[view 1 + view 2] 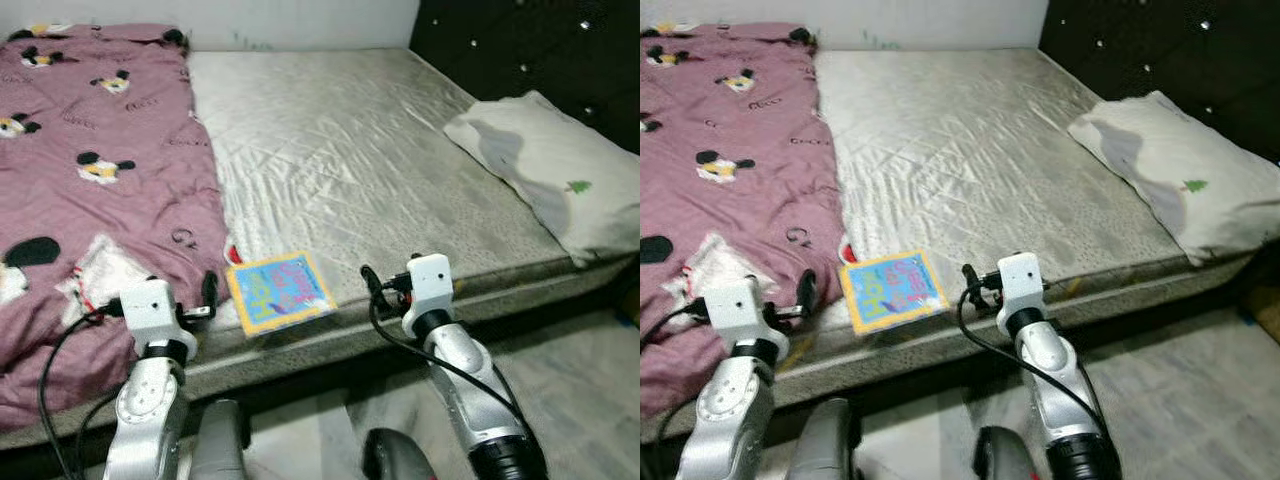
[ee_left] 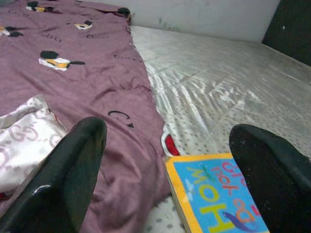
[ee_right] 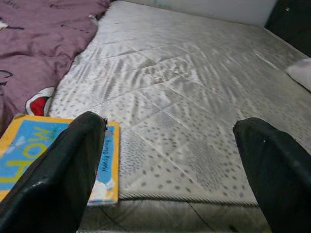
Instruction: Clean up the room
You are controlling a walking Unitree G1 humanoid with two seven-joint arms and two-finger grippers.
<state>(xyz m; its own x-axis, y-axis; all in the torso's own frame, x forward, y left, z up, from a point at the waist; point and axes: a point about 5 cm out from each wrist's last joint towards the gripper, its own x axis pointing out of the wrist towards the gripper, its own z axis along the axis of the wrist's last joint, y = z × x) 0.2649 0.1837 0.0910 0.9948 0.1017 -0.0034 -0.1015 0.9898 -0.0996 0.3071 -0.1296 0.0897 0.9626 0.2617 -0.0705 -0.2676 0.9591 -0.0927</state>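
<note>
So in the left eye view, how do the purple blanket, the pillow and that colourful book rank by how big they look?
Largest to smallest as they appear:
1. purple blanket, partly cut off by the frame
2. pillow
3. book, clearly smallest despite lying nearest the camera

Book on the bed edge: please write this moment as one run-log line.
book: flat at mattress edge, not held | left gripper: open, near book | right gripper: open, beside book
</note>
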